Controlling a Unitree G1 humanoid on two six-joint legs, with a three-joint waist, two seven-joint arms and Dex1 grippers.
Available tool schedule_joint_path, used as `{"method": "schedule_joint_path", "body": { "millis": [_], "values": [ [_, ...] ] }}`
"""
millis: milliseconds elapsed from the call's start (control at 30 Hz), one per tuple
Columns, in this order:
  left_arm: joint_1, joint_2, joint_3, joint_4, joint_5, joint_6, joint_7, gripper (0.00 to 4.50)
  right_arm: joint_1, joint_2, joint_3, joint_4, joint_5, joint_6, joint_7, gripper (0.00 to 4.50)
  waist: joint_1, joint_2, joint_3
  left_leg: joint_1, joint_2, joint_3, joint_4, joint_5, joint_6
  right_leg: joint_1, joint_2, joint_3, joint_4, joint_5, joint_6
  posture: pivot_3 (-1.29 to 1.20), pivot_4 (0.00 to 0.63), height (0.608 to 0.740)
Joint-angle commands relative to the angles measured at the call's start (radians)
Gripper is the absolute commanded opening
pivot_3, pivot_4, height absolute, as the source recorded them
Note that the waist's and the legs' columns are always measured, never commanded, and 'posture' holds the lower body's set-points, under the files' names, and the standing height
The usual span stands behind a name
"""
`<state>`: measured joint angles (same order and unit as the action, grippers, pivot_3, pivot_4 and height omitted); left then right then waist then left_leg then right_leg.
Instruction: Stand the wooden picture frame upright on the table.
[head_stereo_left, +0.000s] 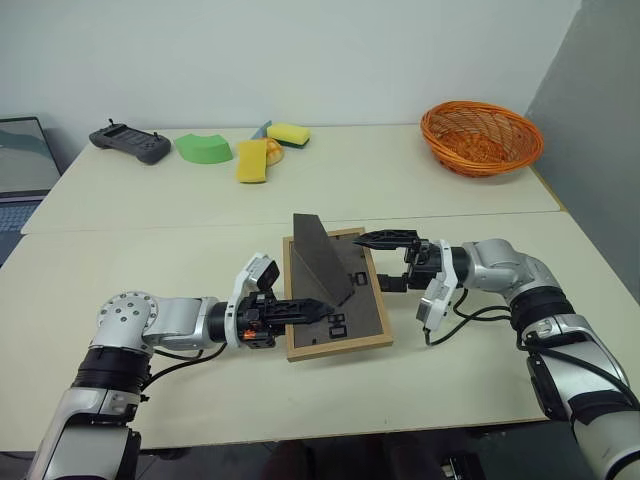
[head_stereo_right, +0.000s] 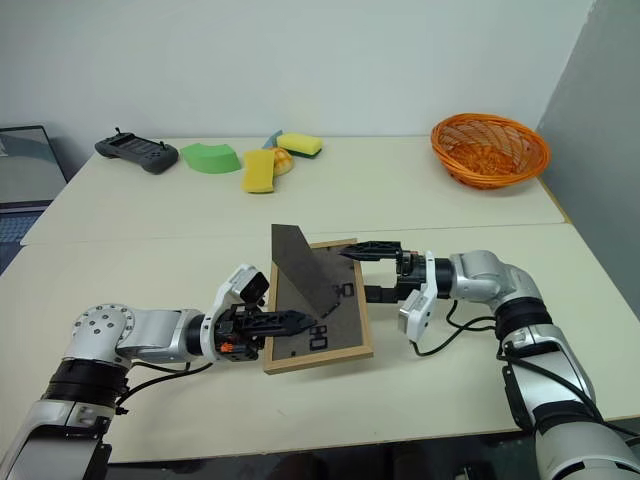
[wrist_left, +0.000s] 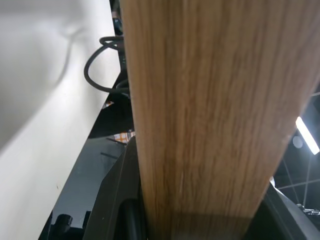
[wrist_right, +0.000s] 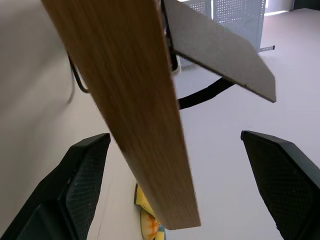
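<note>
The wooden picture frame hangs face down just over the table, its dark back up and the fold-out stand sticking up from it. My left gripper pinches the frame's edge, wood filling the space between those two fingers. My right gripper is spread wide at the opposite edge, one finger above it and one below, neither touching as far as I can judge. The risk I see: one narrow pinch carries the whole frame, so it could pivot or slip out. If my right fingers close off-centre, they may knock the stand or twist the frame loose.
</note>
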<state>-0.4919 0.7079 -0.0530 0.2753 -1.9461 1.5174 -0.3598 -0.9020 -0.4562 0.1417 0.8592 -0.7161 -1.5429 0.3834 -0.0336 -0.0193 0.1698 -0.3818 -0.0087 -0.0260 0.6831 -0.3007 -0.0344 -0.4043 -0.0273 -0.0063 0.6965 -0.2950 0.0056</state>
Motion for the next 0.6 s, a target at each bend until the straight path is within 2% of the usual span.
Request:
{"method": "schedule_joint_path", "body": {
  "millis": [33, 133, 233, 300, 533, 600],
  "values": [
    [0.001, 0.016, 0.005, -0.042, -0.026, -0.008, -0.03, 1.28, -0.044, -0.001, 0.003, -0.016, -0.078, 0.003, -0.121, 4.45, -0.001, 0.0, 0.0, 0.0, 0.0, 0.0, 0.0, 0.0, 0.0, 0.0, 0.0, 0.0, 0.0, 0.0, 0.0, 0.0, 0.15, 0.74],
    [0.008, 0.02, 0.004, -0.054, -0.026, -0.013, -0.033, 1.28, -0.057, -0.005, 0.027, -0.024, -0.145, 0.011, -0.2, 4.45, -0.002, 0.0, 0.0, 0.0, 0.0, 0.0, 0.0, 0.0, -0.001, 0.0, 0.0, 0.0, 0.001, 0.0, 0.0, 0.0, 0.15, 0.74],
    [0.011, 0.014, 0.002, -0.067, -0.026, -0.022, -0.029, 1.28, -0.073, -0.008, 0.066, -0.031, -0.211, 0.019, -0.276, 3.97, -0.002, 0.0, 0.0, 0.0, 0.0, 0.0, 0.0, 0.0, -0.001, 0.0, 0.0, 0.0, 0.001, 0.0, 0.0, 0.0, 0.15, 0.74],
    [0.013, 0.009, 0.002, -0.072, -0.026, -0.029, -0.024, 1.28, -0.08, -0.013, 0.086, -0.047, -0.248, 0.018, -0.33, 3.59, -0.002, 0.0, 0.0, 0.0, 0.0, 0.0, 0.0, 0.0, -0.001, 0.0, 0.0, 0.0, 0.001, 0.0, 0.0, 0.0, 0.15, 0.74],
    [0.027, 0.007, 0.011, -0.112, -0.026, -0.057, -0.005, 1.28, -0.087, -0.052, 0.152, -0.137, -0.427, 0.082, -0.602, 1.75, -0.001, 0.0, 0.0, 0.0, 0.0, 0.0, 0.0, 0.001, -0.001, -0.001, 0.001, 0.001, 0.001, 0.0, 0.0, 0.0, 0.15, 0.74],
    [0.041, 0.01, 0.01, -0.141, -0.026, -0.066, -0.006, 1.28, -0.089, -0.066, 0.174, -0.161, -0.459, 0.096, -0.676, 1.42, -0.001, 0.0, 0.0, 0.0, 0.0, 0.0, 0.0, 0.001, -0.001, -0.001, 0.001, 0.002, 0.001, 0.0, 0.0, 0.0, 0.15, 0.74]
  ]
}}
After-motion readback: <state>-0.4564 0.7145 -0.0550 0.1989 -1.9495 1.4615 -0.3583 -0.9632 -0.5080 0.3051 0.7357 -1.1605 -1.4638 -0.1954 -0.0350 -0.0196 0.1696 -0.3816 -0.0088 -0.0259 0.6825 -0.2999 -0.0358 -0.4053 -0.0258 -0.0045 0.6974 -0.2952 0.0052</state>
